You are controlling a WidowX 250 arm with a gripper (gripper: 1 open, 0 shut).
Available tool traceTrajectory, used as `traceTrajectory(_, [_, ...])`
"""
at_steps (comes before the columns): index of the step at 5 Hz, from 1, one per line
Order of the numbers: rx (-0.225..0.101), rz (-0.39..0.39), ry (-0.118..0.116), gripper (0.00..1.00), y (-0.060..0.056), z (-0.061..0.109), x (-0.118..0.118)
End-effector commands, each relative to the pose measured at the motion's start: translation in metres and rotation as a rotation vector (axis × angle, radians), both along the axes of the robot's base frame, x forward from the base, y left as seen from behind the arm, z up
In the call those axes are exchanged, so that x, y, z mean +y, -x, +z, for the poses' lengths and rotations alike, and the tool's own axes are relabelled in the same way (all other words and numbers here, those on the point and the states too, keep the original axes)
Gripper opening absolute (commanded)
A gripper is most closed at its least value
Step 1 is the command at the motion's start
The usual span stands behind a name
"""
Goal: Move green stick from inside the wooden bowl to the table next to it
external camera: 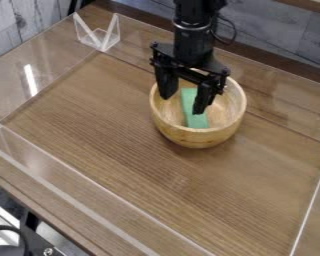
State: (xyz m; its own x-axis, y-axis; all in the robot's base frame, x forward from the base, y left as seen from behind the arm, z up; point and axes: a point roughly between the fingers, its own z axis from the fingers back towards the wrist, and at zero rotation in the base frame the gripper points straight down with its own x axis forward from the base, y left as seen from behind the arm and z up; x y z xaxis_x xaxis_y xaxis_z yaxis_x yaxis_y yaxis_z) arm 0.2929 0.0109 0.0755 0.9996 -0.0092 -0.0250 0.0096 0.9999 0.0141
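The wooden bowl (198,125) stands on the brown table (109,150), a little right of centre toward the back. Inside it lies the green stick (195,110), its upper part partly hidden by the arm's fingers. My black gripper (186,98) hangs straight down over the bowl with its jaws open, one finger on each side of the stick's upper end. Its fingertips reach down to about the rim or just inside the bowl. I cannot tell whether they touch the stick.
Low clear acrylic walls (29,165) run around the tabletop. A small clear bracket (96,32) stands at the back left. Bare wood lies left of and in front of the bowl. A grey plank wall is behind.
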Motion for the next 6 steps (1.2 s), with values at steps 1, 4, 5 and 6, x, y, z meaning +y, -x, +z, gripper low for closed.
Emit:
traceTrajectory(1, [-0.046, 0.008, -0.007, 1.0, -0.006, 0.004, 0.003])
traceTrajectory(4, [-0.066, 0.019, -0.012, 1.0, -0.01, -0.007, 0.003])
traceTrajectory(5, [-0.07, 0.023, -0.013, 1.0, -0.011, -0.009, 0.003])
traceTrajectory(6, [-0.076, 0.027, -0.012, 1.0, -0.012, -0.01, 0.003])
